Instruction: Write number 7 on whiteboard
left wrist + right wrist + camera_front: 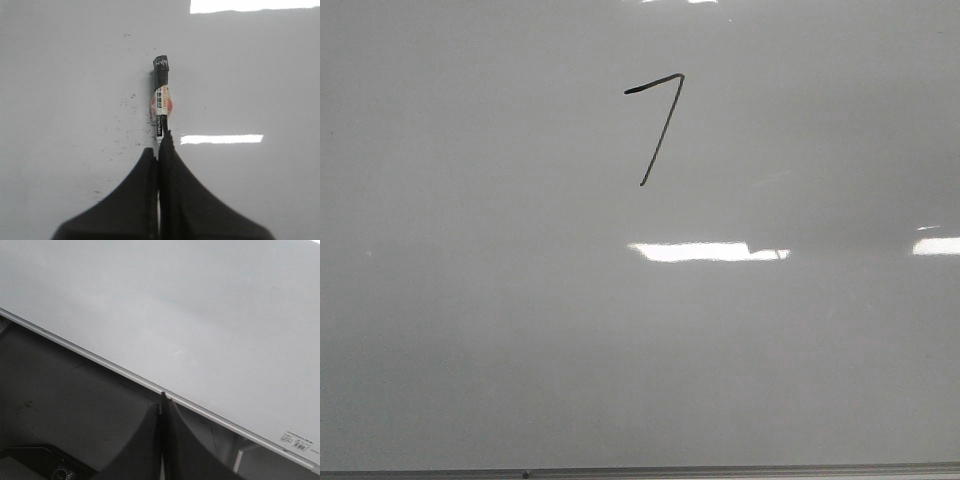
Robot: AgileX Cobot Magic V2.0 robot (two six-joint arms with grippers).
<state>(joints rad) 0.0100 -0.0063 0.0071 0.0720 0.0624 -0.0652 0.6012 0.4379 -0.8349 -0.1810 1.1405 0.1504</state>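
Whiteboard: the large glossy pale grey-white flat whiteboard (pixel 470 330) fills the front view, with bright rectangular light reflections and a thin metal bottom edge (pixel 720 469).
Dark surface: in the right wrist view a dark grey surface (pixel 65 390) lies beside the board's metal edge; a small white sticker (pixel 296 441) sits at the board's corner, its print too small to read.
Left gripper: the black left gripper (pixel 159 150) has its fingers pressed together with nothing between them, above the board.
Right gripper: the black right gripper (pixel 162 402) has its fingers closed together with nothing between them, over the board's edge.
Marker: the slim marker with black cap and white-and-red label (pixel 161 97) lies on the board just past the left fingertips. Its black cap carries white letters, hard to read.
Number 7: the thin black hand-drawn number 7 (pixel 660 125) sits in the board's upper middle in the front view. No gripper shows there, and neither wrist view shows the figure.
Smudges: faint dark specks (pixel 127 107) dot the board beside the marker.
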